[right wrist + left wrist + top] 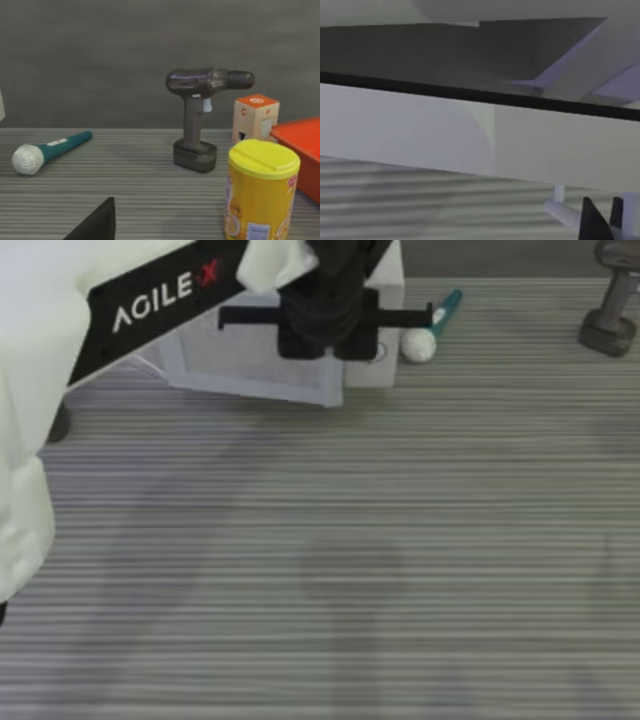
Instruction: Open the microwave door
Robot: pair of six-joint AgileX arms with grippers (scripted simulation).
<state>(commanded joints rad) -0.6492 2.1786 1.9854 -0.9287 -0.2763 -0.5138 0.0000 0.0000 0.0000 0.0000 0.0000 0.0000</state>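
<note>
The white microwave [385, 280] stands at the table's far edge, a grey knob [375, 352] on its right front. Its door [250, 365] is swung partly out toward the table's front, away from the body. My left arm reaches in from the left and its gripper [325, 340] hangs over the door's free edge. In the left wrist view that gripper [605, 222] is shut on the pale bar handle [562, 210] below the white door panel [420, 127]. My right arm is out of the top view; one dark fingertip [102, 222] shows above bare table.
A teal microphone [432, 330] with a white head lies just right of the microwave. A dark drill [610, 300] stands at the far right. Close in the right wrist view are a yellow canister [261, 190], an orange-topped box [255, 117] and a red tray [300, 140].
</note>
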